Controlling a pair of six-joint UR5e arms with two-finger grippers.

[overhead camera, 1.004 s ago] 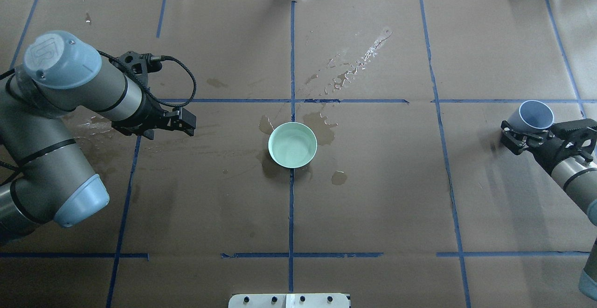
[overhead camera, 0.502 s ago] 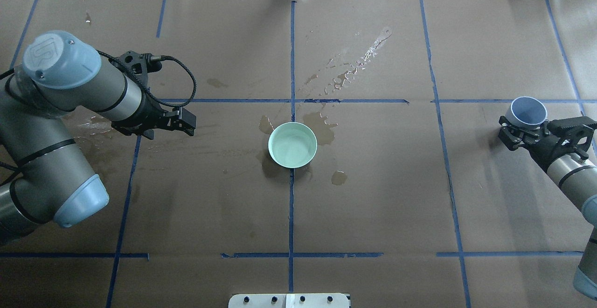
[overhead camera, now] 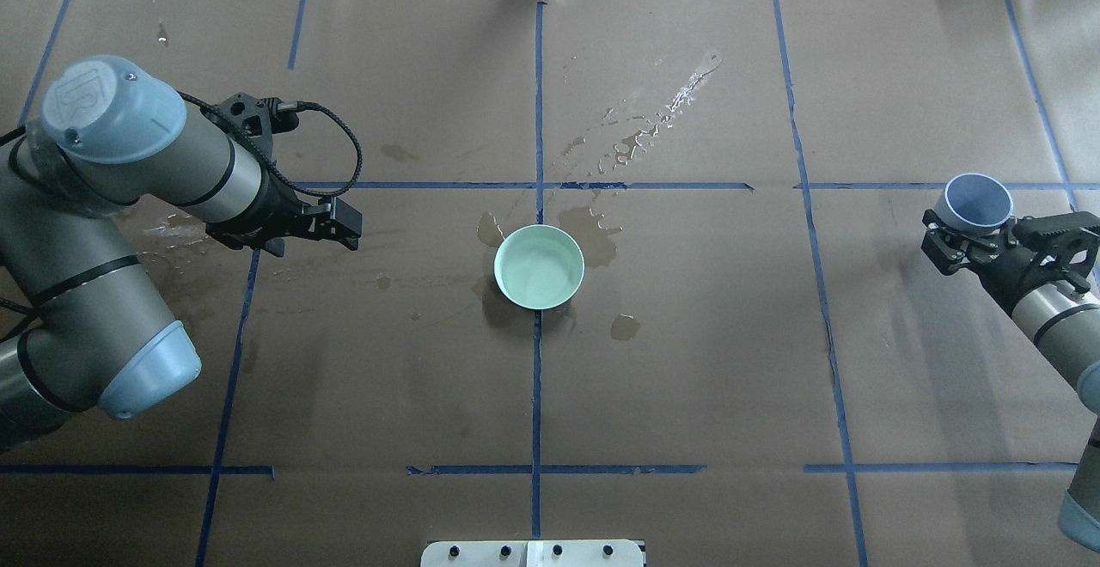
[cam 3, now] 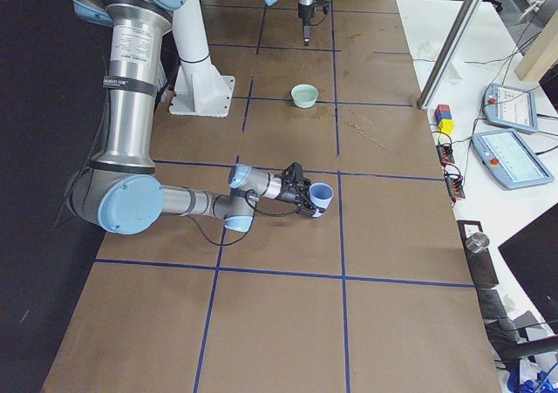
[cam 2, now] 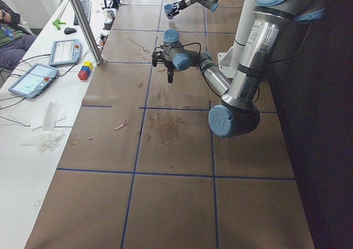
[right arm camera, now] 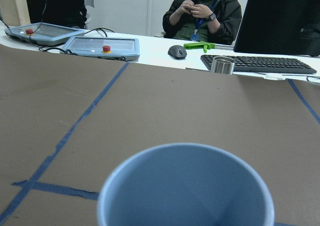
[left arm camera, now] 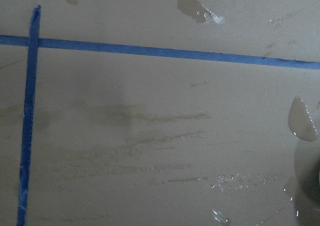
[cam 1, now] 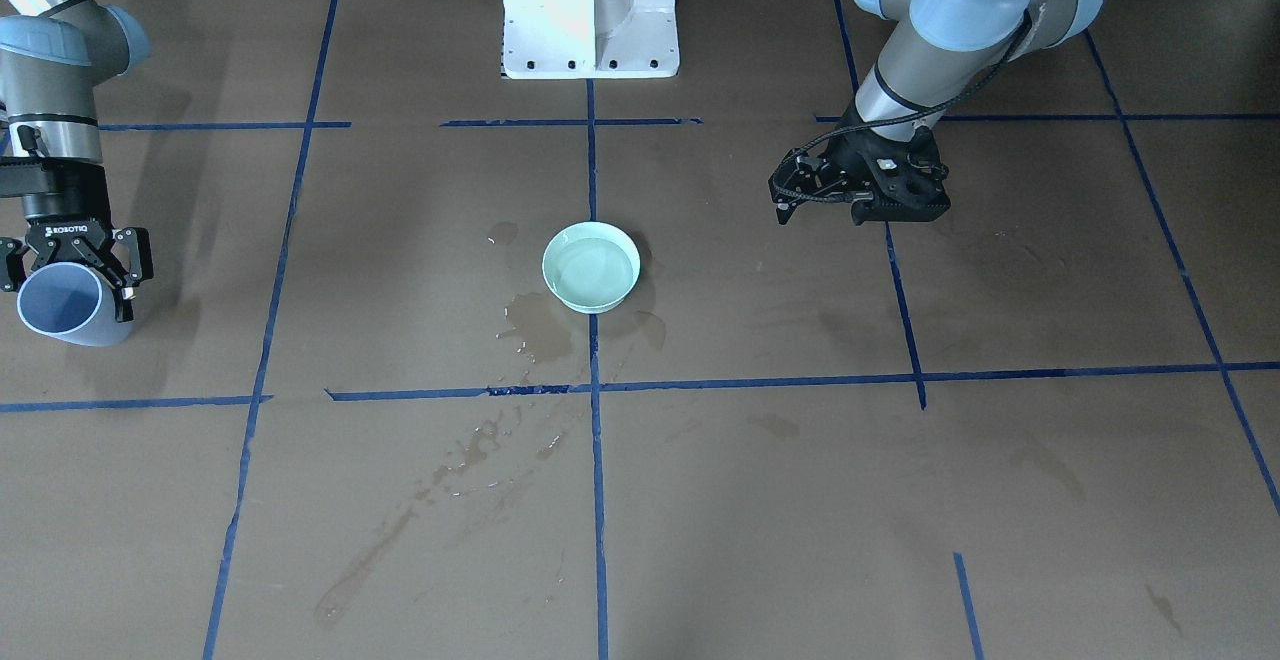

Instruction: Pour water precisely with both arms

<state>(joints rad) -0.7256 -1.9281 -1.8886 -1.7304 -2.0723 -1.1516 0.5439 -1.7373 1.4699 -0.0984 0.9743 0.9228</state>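
The green bowl (overhead camera: 499, 268) mid-tabletop (overhead camera: 687, 378) looks empty. Far to the bowl's right, the right claw (overhead camera: 975, 234) grips a tilted blue cup (overhead camera: 974, 203), seemingly empty and parked safely away. The left claw (overhead camera: 347, 225) is open.

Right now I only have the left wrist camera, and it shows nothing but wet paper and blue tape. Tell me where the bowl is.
Observer: The green bowl sits at the middle of the table, on the centre tape line. It is off to the right of the left gripper and apart from it.
Operator: Report what is in it.
Observer: It looks empty.
Operator: Now find the cup.
Observer: The right gripper holds the blue cup near the table's right end, far from the bowl.
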